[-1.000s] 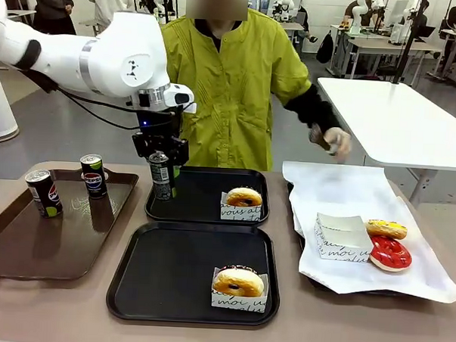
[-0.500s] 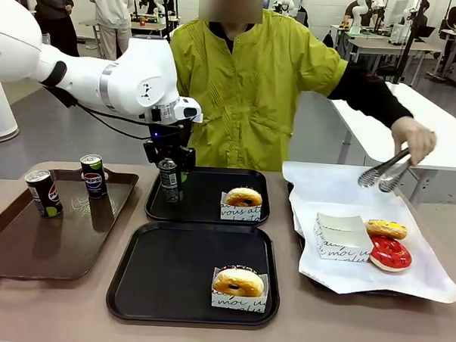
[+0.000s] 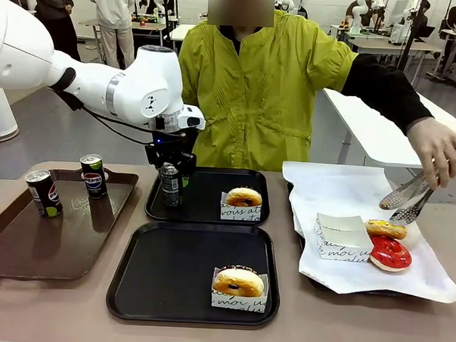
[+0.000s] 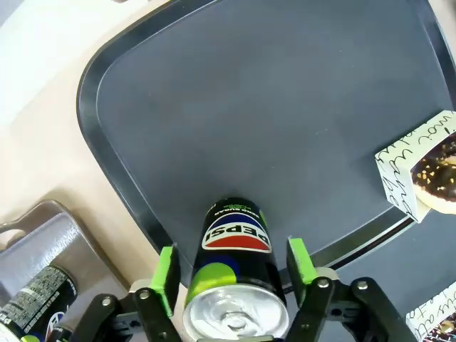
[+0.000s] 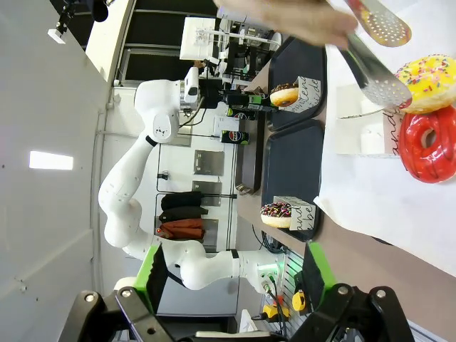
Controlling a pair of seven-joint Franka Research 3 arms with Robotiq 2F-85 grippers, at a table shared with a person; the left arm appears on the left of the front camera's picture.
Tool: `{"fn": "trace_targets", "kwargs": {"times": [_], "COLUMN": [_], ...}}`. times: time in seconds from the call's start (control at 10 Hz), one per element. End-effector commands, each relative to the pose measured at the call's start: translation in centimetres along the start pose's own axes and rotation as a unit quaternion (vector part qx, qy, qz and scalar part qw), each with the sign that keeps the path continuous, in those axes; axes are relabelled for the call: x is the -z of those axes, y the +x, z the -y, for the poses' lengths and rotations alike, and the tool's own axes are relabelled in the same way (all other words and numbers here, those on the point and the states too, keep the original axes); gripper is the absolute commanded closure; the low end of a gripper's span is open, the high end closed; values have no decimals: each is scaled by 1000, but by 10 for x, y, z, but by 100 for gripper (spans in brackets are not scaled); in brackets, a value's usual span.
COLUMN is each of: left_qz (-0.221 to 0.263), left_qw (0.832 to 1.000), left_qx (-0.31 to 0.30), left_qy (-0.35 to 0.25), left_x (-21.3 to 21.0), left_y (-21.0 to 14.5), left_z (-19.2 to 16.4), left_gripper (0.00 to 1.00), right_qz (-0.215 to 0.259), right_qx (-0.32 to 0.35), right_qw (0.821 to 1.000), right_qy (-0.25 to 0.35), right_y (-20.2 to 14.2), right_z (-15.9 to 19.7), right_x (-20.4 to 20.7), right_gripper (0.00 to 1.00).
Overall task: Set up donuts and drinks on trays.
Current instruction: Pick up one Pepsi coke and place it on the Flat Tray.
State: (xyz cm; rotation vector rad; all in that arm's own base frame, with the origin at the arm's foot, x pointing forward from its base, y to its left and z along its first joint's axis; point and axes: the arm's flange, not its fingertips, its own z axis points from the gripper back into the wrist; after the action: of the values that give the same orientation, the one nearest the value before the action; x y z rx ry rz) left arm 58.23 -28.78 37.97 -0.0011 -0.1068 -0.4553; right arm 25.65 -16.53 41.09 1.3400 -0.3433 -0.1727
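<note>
Black left pincer [image 4: 231, 255] loose around can [image 4: 236, 239] on tray [image 4: 249, 107]; right pincer [image 5: 234, 267] spread, empty

In your front view, the white paper [image 3: 348, 191] hid nearly all of the lined tray [image 3: 295, 215]; only a dark strip of its rim showed. The tongs [image 3: 405, 201] ran out past the right edge at their handle end, and the brown tray [image 3: 28, 245] lost its near left corner to the picture's edge. From your left wrist, the left pincer [image 4: 231, 255] was cut off below its fingers. One donut box [image 4: 410, 167] was clipped by the right edge, and a second can [image 4: 37, 308] was cropped and too blurred to read. From your right wrist, the person's hand [image 5: 299, 21] was smeared and cut by the top edge, and the sprinkled donut [image 5: 429, 82] by the right.
</note>
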Motion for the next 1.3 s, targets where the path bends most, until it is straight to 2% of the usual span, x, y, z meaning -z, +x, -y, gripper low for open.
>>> {"fn": "trace_targets", "kwargs": {"times": [0.0,0.2,0.6,0.8,0.9,1.2], "left_qz": [5,16,66,61,60,48], "left_qw": [1000,999,996,997,997,997], "left_qx": [-15,-14,-41,-47,-44,-63], "left_qy": [19,32,35,6,-1,-16], "left_x": [1,-17,-100,-130,-134,-141], "left_y": [-2,-9,-37,-79,-106,-150], "left_z": [-1,0,8,6,1,-25], "left_gripper": [0,0,0,0,0,0], "right_qz": [6,6,6,6,6,6], "right_qx": [-5,-5,-5,-5,-5,-5], "right_qw": [1000,1000,1000,1000,1000,1000], "right_qy": [6,6,6,6,6,6], "right_y": [1,1,1,1,1,1], "right_z": [0,0,0,0,0,0], "right_x": [1,1,1,1,1,1], "right_gripper": [0,0,0,0,0,0]}}
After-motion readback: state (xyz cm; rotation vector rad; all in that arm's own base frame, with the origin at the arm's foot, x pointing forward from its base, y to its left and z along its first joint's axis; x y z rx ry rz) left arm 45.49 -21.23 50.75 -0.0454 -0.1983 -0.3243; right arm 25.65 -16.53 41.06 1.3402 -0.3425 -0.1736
